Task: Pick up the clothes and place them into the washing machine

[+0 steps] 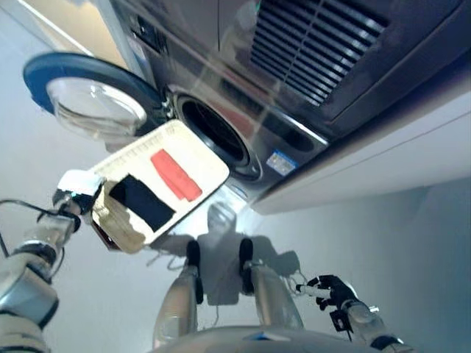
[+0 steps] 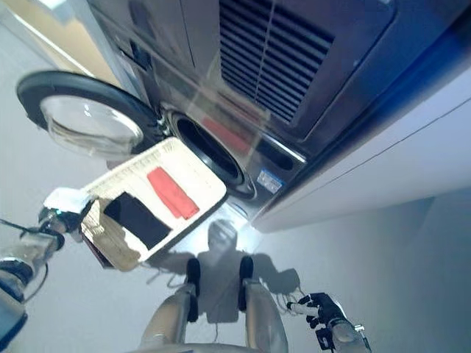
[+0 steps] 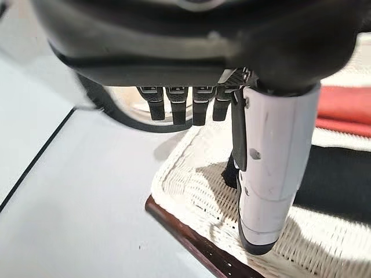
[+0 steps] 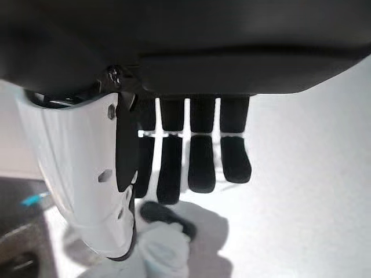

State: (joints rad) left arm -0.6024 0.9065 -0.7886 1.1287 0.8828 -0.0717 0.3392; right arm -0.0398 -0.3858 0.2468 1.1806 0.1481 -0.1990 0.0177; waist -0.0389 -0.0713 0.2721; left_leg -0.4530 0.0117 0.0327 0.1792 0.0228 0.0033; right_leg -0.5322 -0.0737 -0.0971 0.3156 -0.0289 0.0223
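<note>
**A:** Progress check, then: how far along do you reckon you are?

**B:** Early, by the look of it. Your clothes are not yet in the washing machine [image 1: 221, 136]. A red cloth [image 1: 175, 175] and a black cloth [image 1: 141, 200] lie side by side in the white wicker basket [image 1: 191, 147], left of centre in the left eye view.

**A:** And who has the basket?

**B:** Nobody yet; your left robot hand [image 1: 79, 193] is only hovering by the basket's left end. In the left wrist view the white-covered thumb [image 3: 272, 174] lies over the woven inside near the rim while the fingers [image 3: 174, 104] curl down past the edge, but you are not gripping the basket's rim.

**A:** Is the machine ready?

**B:** Yes. The round door [image 1: 88, 99] stands swung open in the upper left of the frame, and the dark drum opening sits just beyond the basket's far edge. The basket rests on a dark reddish-brown support in front of that opening.

**A:** Your right robot hand [image 1: 333, 290]?

**B:** Low in the lower right, well apart from everything. Its own wrist view shows the fingers [image 4: 200, 156] hanging relaxed with nothing in them.

**A:** What is left?

**B:** I'd judge nearly all of it: both cloths still have to go into the drum.
</note>
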